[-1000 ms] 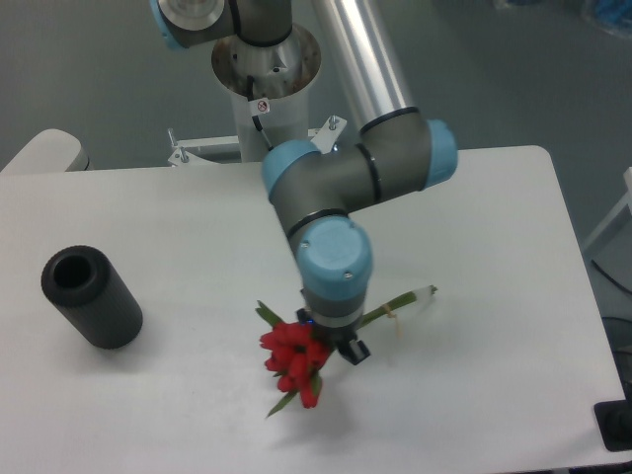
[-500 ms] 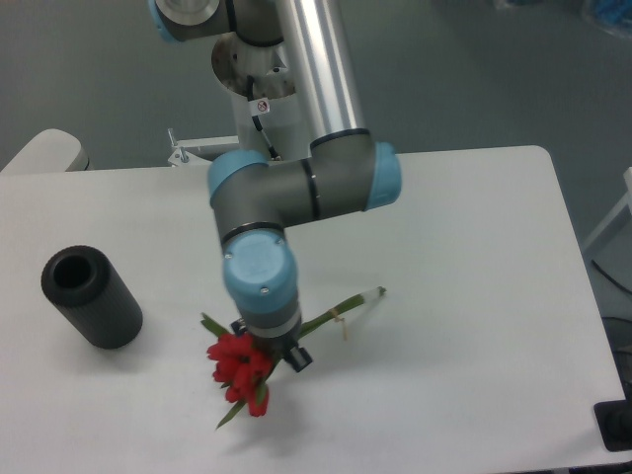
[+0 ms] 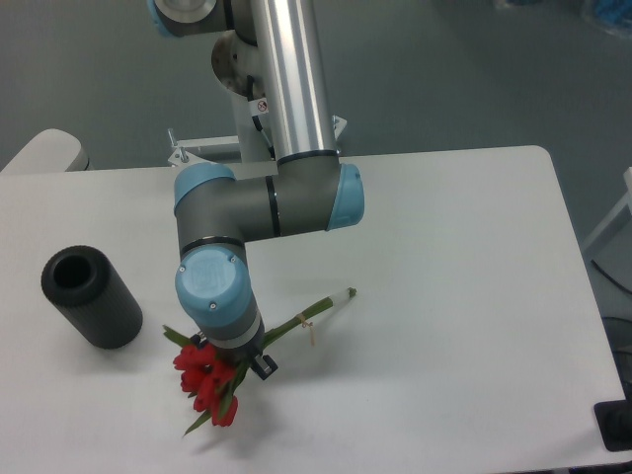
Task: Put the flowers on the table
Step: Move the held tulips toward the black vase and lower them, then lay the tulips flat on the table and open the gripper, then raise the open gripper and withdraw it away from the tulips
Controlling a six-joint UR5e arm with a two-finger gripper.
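Observation:
The flowers [image 3: 205, 382], a bunch of red tulip buds with green leaves, hang near the table's front, with their long green stems [image 3: 314, 309] pointing back right. My gripper [image 3: 235, 360] sits mostly hidden under the blue wrist and is shut on the flowers just behind the buds. The flowers look held close above the white table [image 3: 444, 257]; I cannot tell whether they touch it.
A black cylinder [image 3: 91, 296] stands upright at the table's left, its open end facing up, a short way left of the flowers. The arm's base post [image 3: 259, 94] stands at the table's back edge.
The gripper has carried the flowers steadily to the left across the front of the table, toward the black cylinder. The cylinder has not moved.

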